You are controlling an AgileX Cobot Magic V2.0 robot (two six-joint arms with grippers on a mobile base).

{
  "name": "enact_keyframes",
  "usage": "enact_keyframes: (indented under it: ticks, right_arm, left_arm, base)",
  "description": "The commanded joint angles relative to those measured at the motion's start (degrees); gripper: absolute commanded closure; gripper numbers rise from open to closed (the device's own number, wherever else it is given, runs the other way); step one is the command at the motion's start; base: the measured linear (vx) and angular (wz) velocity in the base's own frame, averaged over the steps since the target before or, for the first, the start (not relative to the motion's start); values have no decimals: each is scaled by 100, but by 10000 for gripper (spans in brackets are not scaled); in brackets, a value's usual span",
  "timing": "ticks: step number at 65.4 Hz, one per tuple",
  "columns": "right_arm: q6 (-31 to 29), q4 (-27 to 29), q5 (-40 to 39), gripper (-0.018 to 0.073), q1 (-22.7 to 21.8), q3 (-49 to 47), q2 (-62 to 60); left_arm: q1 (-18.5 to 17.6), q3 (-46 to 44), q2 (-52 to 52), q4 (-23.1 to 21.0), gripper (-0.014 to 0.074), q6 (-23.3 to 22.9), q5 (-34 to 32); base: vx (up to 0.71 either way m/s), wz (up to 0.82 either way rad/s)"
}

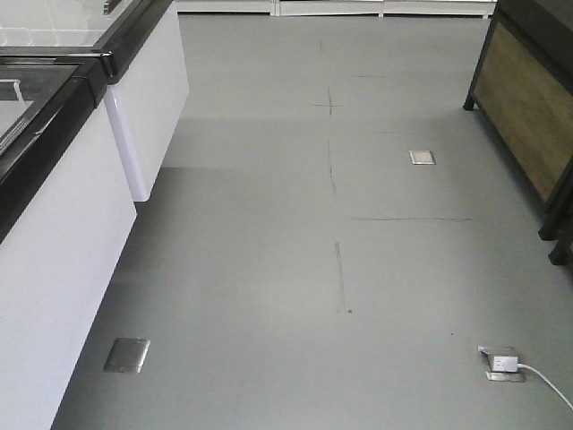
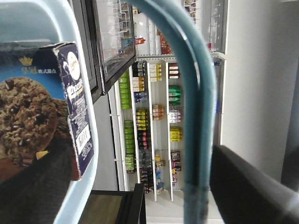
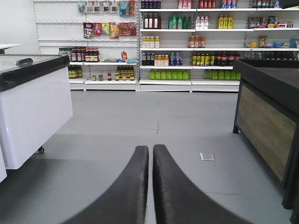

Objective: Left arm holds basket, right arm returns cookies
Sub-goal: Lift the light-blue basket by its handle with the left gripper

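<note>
Floor is plain grey with faint line marks and a cross. It has a flush metal plate near-left, a second plate far-right, and a socket near-right with a white plug and a cable running off-frame. White freezers stand on it at left, a dark wood-panelled counter at right, stocked shelves along the far wall. Cookies sit inside the basket.

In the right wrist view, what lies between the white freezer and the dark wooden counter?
Bare grey floor, with one small metal floor plate near the counter; the right wrist view shows it.
</note>
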Motion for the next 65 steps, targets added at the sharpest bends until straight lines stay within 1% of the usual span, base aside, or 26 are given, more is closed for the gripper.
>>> enact_keyframes:
  ticks: [1, 3, 6, 12, 13, 16, 17, 27, 45, 51, 56, 62, 65]
  right_arm:
    - [-36, -31, -436, 565, -46, 96, -75]
    - [-36, -31, -436, 565, -46, 96, -75]
    - [-36, -31, -436, 565, -46, 96, -75]
    - [-36, -31, -436, 565, -46, 96, -75]
    - [-36, -31, -436, 565, -46, 96, -75]
    - [-36, -31, -436, 565, -46, 96, -75]
    - [-36, -31, -436, 565, -46, 96, -75]
    - [-36, -31, -436, 565, -46, 96, -75]
    - [-36, -31, -436, 565, -46, 96, -75]
    - [-36, -31, -436, 565, -46, 96, -75]
    - [-36, -31, -436, 565, -46, 96, -75]
    - [-36, -31, -436, 565, -46, 96, -75]
    - [-36, -31, -436, 565, -46, 96, -75]
  left_arm:
    - [-33, -187, -300, -647, 123, -62, -2]
    - [-33, -187, -306, -647, 163, -76, -41]
    - [-33, -187, -306, -647, 249, -145, -49]
    - [-33, -187, -306, -647, 449, -162, 19]
    - [-33, -187, -306, -647, 498, -157, 24]
    - [-33, -187, -306, -647, 594, -147, 29]
    - [-33, -187, -316, -647, 606, -140, 29]
    - [-58, -187, -464, -647, 605, 11, 28]
    - [-126, -187, -968, -647, 602, -13, 15]
    - [-203, -193, -1189, -647, 602, -42, -3]
    - [-320, -193, -1352, -647, 602, -172, 66]
    - [-596, -193, -1545, -647, 602, -183, 207]
    - [-793, -193, -1649, -647, 602, -148, 261]
  base:
    - [0, 0]
    - [0, 0]
    - [0, 0]
    - [0, 0]
    - [0, 0]
    - [0, 0]
    - [0, 0]
    - [0, 0]
    - [0, 0]
    - [0, 0]
    - [0, 0]
    - [0, 0]
    - [0, 0]
